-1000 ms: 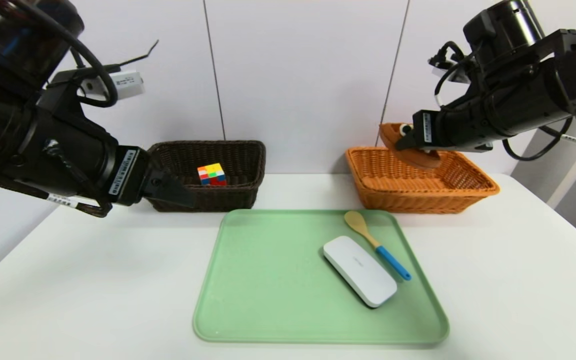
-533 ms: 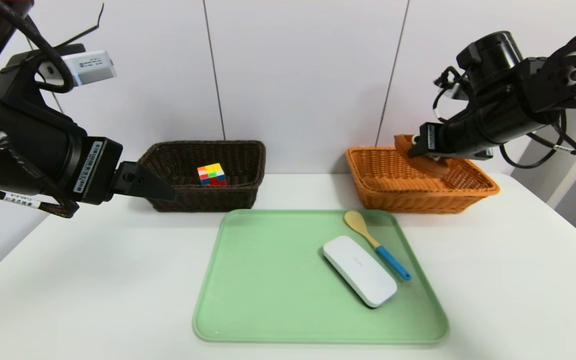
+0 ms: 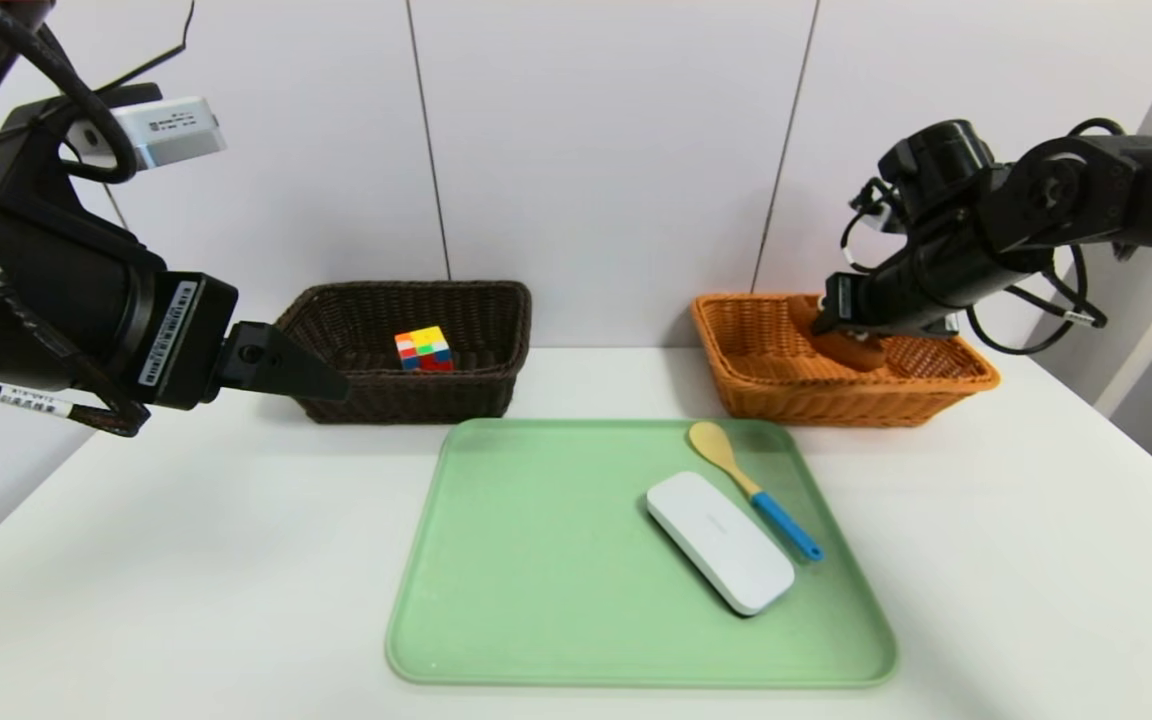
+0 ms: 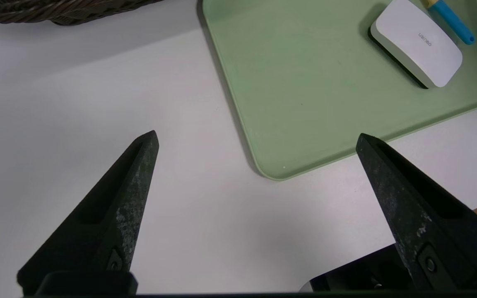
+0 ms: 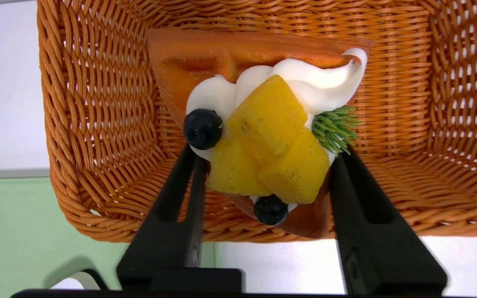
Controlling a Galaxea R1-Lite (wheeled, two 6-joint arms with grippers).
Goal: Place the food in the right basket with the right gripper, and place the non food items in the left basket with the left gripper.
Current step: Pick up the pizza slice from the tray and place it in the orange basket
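Orange-brown, the waffle wedge (image 5: 209, 47) is pinched between the fingers of the right gripper (image 5: 263, 151), with white cream, yellow fruit and dark berries showing. Compared with the earlier head views, claw and wedge have come down together, from above the orange-tan wicker basket (image 3: 856, 405) to inside its walls. The left gripper (image 4: 257, 138) has drawn away toward the robot's left and hangs with its fingers spread over the white table (image 4: 197, 231), nothing between them. Beyond it, the dark brown basket (image 3: 411, 398) holds the puzzle cube (image 3: 424, 350). Between the two claws, the green tray (image 3: 546, 560) carries the white case (image 3: 721, 542) and the wooden spoon (image 3: 781, 523), unmoved. The right claw partly hides the wedge in the head view; its contact with the basket floor is hard to make out. The left wrist view cuts off the spoon and dark basket.
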